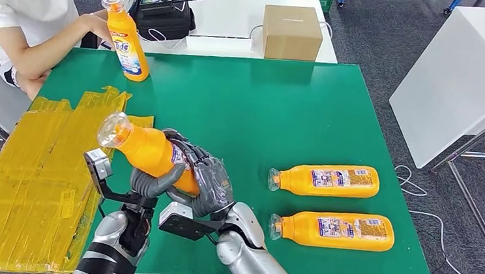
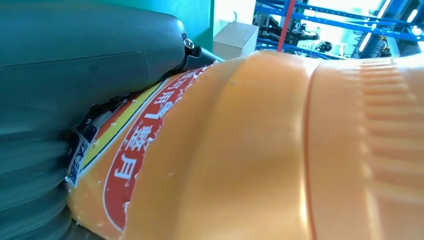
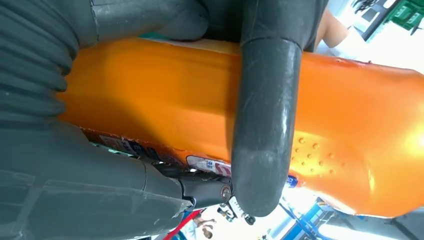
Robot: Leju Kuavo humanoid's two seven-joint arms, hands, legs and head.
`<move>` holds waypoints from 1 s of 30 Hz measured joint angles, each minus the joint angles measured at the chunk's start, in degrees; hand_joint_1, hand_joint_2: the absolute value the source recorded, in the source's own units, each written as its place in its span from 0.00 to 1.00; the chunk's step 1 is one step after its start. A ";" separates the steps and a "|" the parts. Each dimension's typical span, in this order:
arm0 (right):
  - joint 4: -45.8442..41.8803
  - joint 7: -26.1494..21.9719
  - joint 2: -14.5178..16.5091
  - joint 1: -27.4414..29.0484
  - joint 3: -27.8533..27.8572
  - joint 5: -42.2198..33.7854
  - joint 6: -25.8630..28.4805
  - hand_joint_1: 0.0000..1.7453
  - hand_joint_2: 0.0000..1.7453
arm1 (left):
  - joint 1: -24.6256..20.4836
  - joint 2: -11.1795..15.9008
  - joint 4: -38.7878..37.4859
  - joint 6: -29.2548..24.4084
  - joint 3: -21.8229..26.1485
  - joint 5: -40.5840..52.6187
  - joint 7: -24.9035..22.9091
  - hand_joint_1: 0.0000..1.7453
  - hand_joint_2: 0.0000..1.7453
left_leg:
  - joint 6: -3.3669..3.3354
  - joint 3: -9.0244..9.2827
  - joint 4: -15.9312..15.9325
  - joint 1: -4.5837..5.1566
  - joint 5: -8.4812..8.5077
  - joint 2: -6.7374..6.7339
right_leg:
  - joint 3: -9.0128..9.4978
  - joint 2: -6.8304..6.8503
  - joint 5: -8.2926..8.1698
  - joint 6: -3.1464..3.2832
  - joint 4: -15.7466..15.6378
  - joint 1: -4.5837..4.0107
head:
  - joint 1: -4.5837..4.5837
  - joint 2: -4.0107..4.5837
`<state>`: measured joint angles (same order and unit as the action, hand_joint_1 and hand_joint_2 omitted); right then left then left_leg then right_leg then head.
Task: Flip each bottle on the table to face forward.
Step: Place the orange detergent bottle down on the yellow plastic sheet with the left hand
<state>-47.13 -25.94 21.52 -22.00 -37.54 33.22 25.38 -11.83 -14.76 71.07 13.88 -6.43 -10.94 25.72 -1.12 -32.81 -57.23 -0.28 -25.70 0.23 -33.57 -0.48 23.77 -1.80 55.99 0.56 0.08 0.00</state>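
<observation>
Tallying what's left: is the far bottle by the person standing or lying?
Standing: the far bottle is upright, cap up, a person's hand on it.

Orange bottles — four: one held (image 1: 153, 153) at 9 o'clock, two lying (image 1: 325, 180) (image 1: 332, 230) at 4 o'clock, one upright (image 1: 126, 39) at 11 o'clock. Cardboard box (image 1: 292, 31) — one, 12 o'clock.

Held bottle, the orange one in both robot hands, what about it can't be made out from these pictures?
- Held bottle, head view: lower body and base hidden by the right hand and left hand.
- Left wrist view: label partly covered by the hand; the cap end is blurred.
- Right wrist view: a finger crosses the bottle; both ends cut off.
</observation>
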 joint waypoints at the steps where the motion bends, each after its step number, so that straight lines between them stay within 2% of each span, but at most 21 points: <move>1: -0.28 -0.07 0.06 0.17 0.31 0.08 -0.02 0.69 1.00 | 0.01 -0.08 0.10 -0.01 0.00 0.02 -0.03 1.00 1.00 | 0.00 0.00 0.00 0.00 0.00 0.00 | 0.00 0.00 0.00 0.00 0.00 0.00 | 0.01 0.00; 3: -0.76 -0.17 0.15 0.46 0.79 0.18 -0.13 0.19 1.00 | -0.01 -0.22 0.28 -0.04 0.00 0.10 -0.08 1.00 1.00 | 0.00 0.00 0.00 0.00 0.00 0.00 | 0.00 0.00 0.00 0.00 0.00 0.00 | 0.01 0.00; 4: -1.03 -0.24 0.16 0.64 0.99 0.19 -0.31 0.01 1.00 | -0.02 -0.27 0.39 -0.20 0.01 0.27 -0.05 1.00 1.00 | 0.00 0.00 0.00 0.00 0.00 0.00 | 0.00 0.00 0.00 0.00 0.00 0.00 | 0.01 0.00; 13: -3.33 -0.64 -0.04 1.64 2.15 0.19 -2.68 0.00 1.00 | -0.04 -0.35 1.33 -2.03 0.07 2.27 0.40 1.00 1.00 | 0.00 -0.02 0.00 0.00 0.00 0.01 | -0.01 0.01 0.00 0.00 0.00 0.00 | 0.00 0.00; 17: -17.29 -1.08 -1.58 7.91 7.05 0.06 -11.37 0.00 1.00 | -0.59 -0.31 4.61 -10.86 3.89 9.55 1.79 1.00 1.00 | 0.03 -0.05 0.00 -0.01 -0.02 0.08 | -0.07 0.05 0.00 0.00 0.00 -0.01 | 0.00 0.00; 20: -24.42 -0.14 -2.09 10.69 9.16 -1.82 -14.52 0.00 1.00 | -0.60 -0.30 6.22 -15.69 5.76 14.75 2.92 1.00 1.00 | 0.04 -0.10 0.00 -0.02 -0.01 0.16 | -0.08 0.13 0.01 0.01 0.01 -0.02 | -0.02 0.00; 25: -32.36 2.07 -2.75 13.74 12.77 -5.25 -17.83 0.00 1.00 | -0.90 -0.30 8.94 -25.41 9.32 24.51 5.00 1.00 1.00 | 0.04 -0.10 0.00 -0.01 -0.02 0.07 | -0.08 0.10 0.01 0.01 0.00 0.00 | -0.01 0.00; 30: -36.85 2.33 -3.56 15.49 15.88 -6.52 -18.23 0.00 1.00 | -1.02 -0.17 10.11 -32.81 12.34 34.07 6.17 1.00 1.00 | 0.04 -0.10 0.00 0.00 -0.02 0.08 | -0.07 0.11 0.01 0.00 0.00 0.00 | -0.01 0.00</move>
<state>-83.98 -23.61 17.97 -6.51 -21.66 26.70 7.15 -12.86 -14.93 81.19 -18.92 5.92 23.13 31.89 -1.08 -32.91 -57.23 -0.28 -25.71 0.30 -33.65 -0.37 23.78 -1.80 55.98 0.56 0.07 0.00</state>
